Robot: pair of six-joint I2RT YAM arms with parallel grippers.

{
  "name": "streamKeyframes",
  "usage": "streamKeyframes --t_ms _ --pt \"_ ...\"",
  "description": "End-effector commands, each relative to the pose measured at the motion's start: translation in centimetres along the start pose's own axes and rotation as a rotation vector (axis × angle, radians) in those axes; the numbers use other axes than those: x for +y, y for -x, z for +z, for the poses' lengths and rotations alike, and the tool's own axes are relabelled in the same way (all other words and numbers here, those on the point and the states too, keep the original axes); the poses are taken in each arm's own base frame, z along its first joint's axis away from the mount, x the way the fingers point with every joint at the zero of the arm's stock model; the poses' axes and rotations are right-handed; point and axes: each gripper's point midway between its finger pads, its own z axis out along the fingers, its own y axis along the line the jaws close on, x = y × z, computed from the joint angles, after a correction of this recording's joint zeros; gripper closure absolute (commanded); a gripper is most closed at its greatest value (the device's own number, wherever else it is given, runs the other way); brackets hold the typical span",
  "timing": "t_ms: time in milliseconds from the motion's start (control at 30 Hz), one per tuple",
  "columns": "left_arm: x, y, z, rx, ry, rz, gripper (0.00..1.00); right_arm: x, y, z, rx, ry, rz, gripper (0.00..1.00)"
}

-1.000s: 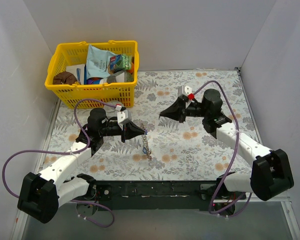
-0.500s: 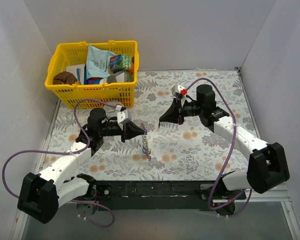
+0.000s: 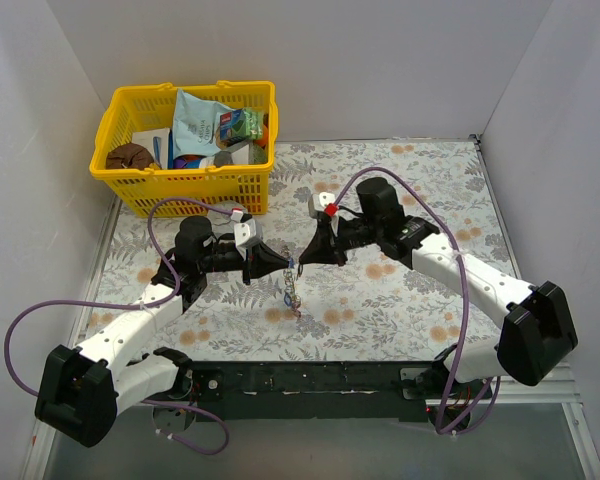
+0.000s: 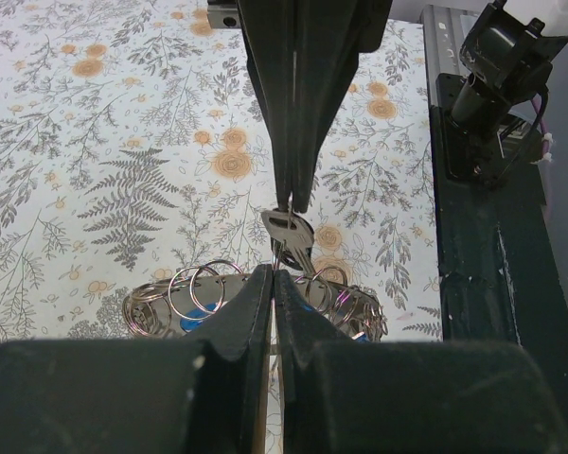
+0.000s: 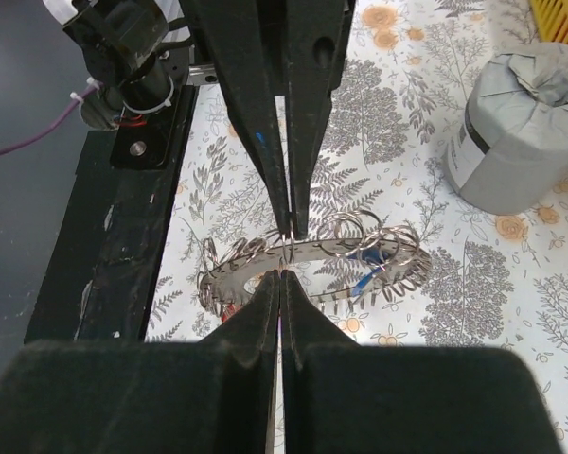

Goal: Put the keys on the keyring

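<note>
left gripper: jaws squeezed together, pinching the top end of the keyring – so the ring's mid-table, right at the fingertips
right gripper: also clamped tight, tip nearly nose to nose with the left one; can't tell if it's got anything nipped
ring's long axis: from above it's a thin strip running from the tips toward the near edge; both wrist cams see a squashed oval lying across the picture
silver key: sits between the two tips, head by the right tip, blade pointing at the left fingers
keys: blue heads tucked in at the ring – too small to say more
backdrop: floral table, yellow basket far left
</note>
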Motion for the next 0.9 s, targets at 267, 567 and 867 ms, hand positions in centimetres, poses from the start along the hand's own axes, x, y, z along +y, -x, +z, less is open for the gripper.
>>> streamKeyframes --t_ms 267,567,867 --pt "0.1 1.7 -0.2 -0.031 0.003 0.057 1.00 0.3 0.6 1.5 0.023 -0.003 -0.062 0.99" --pt "0.1 1.7 -0.2 -0.031 -0.005 0.059 1.00 0.8 1.4 1.9 0.008 0.004 -0.081 0.99" --pt "0.0 1.5 -0.1 -0.029 -0.013 0.054 1.00 0.5 1.8 2.1 0.002 -0.011 -0.094 0.99"
